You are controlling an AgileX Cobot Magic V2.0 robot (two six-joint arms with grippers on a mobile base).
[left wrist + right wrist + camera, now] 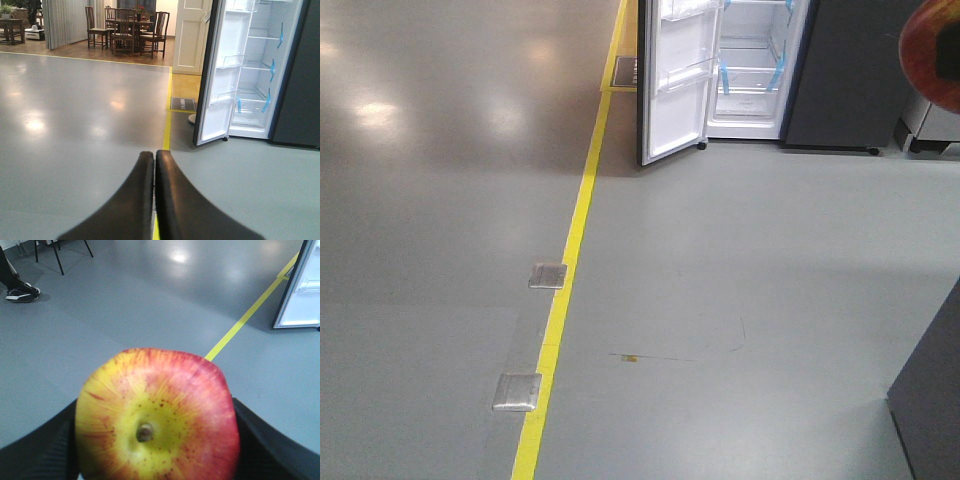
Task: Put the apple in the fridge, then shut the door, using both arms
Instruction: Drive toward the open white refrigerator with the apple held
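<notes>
The apple (pixel 157 415), red with a yellow stem end, fills the right wrist view, and my right gripper (pixel 156 445) is shut on it with a black finger on either side. In the front view the apple (pixel 932 52) shows as a red blur at the top right edge. The fridge (pixel 752 70) stands at the far end of the floor, white inside with shelves and blue tape. Its door (pixel 672 90) is swung open to the left. The left wrist view also shows the fridge (pixel 257 80) and the door (pixel 216 85). My left gripper (pixel 154 161) is shut with nothing in it, well above the floor.
A yellow floor line (pixel 568 260) runs toward the fridge, with two metal floor plates (pixel 547 275) beside it. A dark grey block (pixel 932 400) stands at the near right. Dining chairs and a table (pixel 127 27) are far back left. A person's shoe (pixel 21 291) is at the left.
</notes>
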